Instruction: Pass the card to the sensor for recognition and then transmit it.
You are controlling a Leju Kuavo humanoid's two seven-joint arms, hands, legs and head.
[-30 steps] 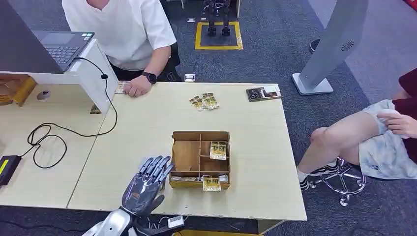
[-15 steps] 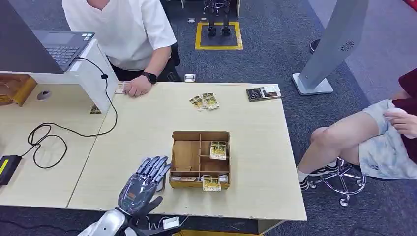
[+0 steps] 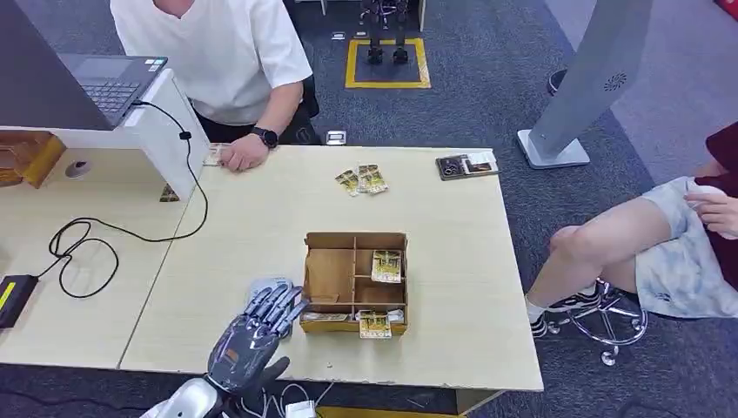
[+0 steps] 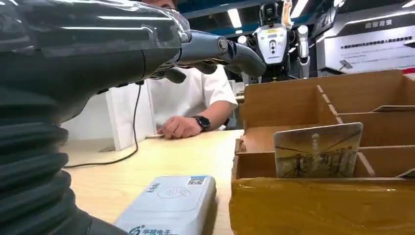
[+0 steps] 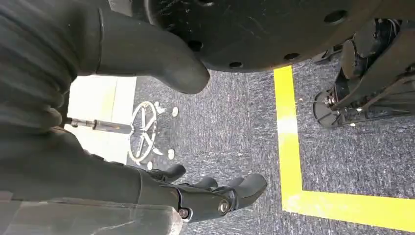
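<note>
A wooden compartment box (image 3: 331, 272) stands in the middle of the table, with one card (image 3: 386, 266) in a right-hand cell and another card (image 3: 375, 324) in the front row. In the left wrist view a card (image 4: 318, 149) leans upright in the box (image 4: 318, 205). Left of the box lies the pale card sensor (image 3: 268, 285), (image 4: 169, 205). My left hand (image 3: 251, 335) hovers over its near end with straight, spread fingers and holds nothing. My right hand (image 5: 215, 193) hangs beside my body above the carpet, empty, its fingers loosely extended.
Several loose cards (image 3: 363, 180) lie at the far side of the table beside a dark device (image 3: 467, 165). A person in white rests a hand (image 3: 244, 153) on the far edge. A laptop stand (image 3: 165, 131) and cable (image 3: 87, 244) are on the left; another person sits at the right (image 3: 661, 244).
My left hand has drawn back toward the table's front edge, and the far end of the sensor now shows beyond its fingertips.
</note>
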